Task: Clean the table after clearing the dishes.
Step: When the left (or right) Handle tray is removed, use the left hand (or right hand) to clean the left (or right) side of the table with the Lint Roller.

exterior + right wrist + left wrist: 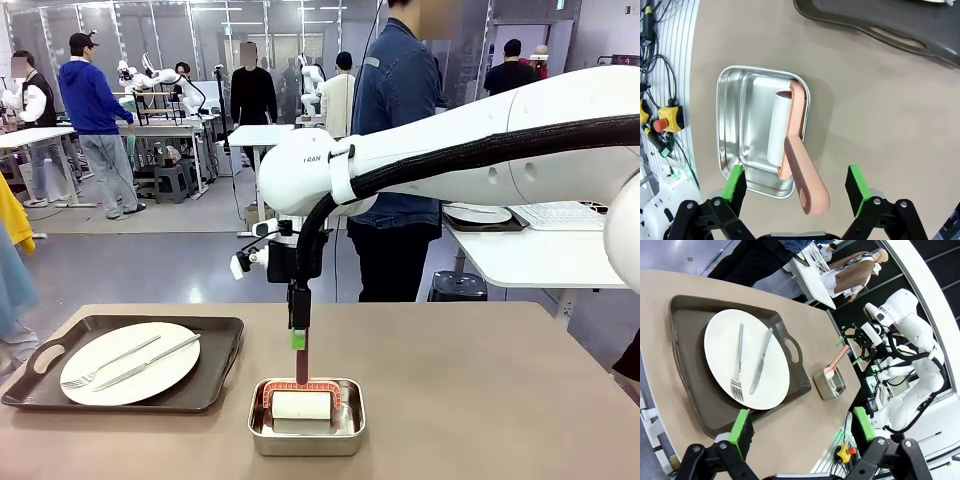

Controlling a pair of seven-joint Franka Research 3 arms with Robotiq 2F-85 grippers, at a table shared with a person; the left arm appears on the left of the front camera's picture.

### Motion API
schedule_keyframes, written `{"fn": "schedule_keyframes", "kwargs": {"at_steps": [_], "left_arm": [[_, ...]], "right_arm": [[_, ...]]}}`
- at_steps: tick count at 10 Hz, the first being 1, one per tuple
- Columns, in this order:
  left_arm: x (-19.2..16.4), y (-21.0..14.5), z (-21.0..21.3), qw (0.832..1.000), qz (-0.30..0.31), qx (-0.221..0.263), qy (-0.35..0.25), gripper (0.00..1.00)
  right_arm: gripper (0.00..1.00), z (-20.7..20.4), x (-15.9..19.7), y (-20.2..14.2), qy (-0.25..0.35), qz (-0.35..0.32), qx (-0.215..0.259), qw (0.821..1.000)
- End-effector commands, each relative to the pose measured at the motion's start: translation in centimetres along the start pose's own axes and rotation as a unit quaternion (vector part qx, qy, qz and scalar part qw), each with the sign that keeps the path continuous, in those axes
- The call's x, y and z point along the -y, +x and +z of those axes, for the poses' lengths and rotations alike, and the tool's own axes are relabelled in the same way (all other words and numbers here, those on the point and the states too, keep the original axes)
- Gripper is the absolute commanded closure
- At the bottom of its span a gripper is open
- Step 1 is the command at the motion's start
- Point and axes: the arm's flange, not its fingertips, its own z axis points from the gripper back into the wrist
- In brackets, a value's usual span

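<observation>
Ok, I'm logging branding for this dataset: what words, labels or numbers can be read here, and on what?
"RAN": dark letters on the white joint of the right arm, front view; neighbouring letters are unclear.
No readable print on the tray, plate, steel pan or roller.

White plate [747, 357], fork [738, 362], knife [761, 360], brown tray [690, 320]

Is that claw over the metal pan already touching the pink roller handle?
Apart. In the right wrist view, the green pads of the open right gripper flank the pink handle, with a clear gap on each side.
</observation>
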Motion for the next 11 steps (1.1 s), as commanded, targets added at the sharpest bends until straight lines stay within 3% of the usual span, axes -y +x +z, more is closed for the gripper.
{"fn": "schedule_keyframes", "kwargs": {"at_steps": [1,6,7,8,10,11], "left_arm": [[0.1,-0.1,0.3,1.000,-0.001,-0.001,0.002,0.00],[0.1,-0.1,0.3,1.000,-0.001,-0.001,0.002,0.00],[0.1,-0.1,0.3,1.000,-0.001,-0.001,0.002,0.00],[0.1,-0.1,0.3,1.000,-0.001,-0.001,0.002,0.00],[0.1,-0.1,0.3,1.000,-0.001,-0.001,0.002,0.00],[0.1,-0.1,0.3,1.000,-0.001,-0.001,0.002,0.00]], "right_arm": [[0.00,-1.0,-0.3,-0.9,0.010,0.006,0.004,1.000],[0.00,-2.4,0.3,-0.9,0.028,0.004,0.006,1.000],[0.13,-2.5,0.4,-0.8,0.028,0.004,0.009,1.000],[0.47,-2.5,0.5,-0.8,0.030,0.004,0.004,1.000],[1.00,-2.5,0.4,-1.1,0.029,0.005,0.005,1.000],[1.00,-2.4,0.3,-1.2,0.028,0.004,0.005,1.000]]}}
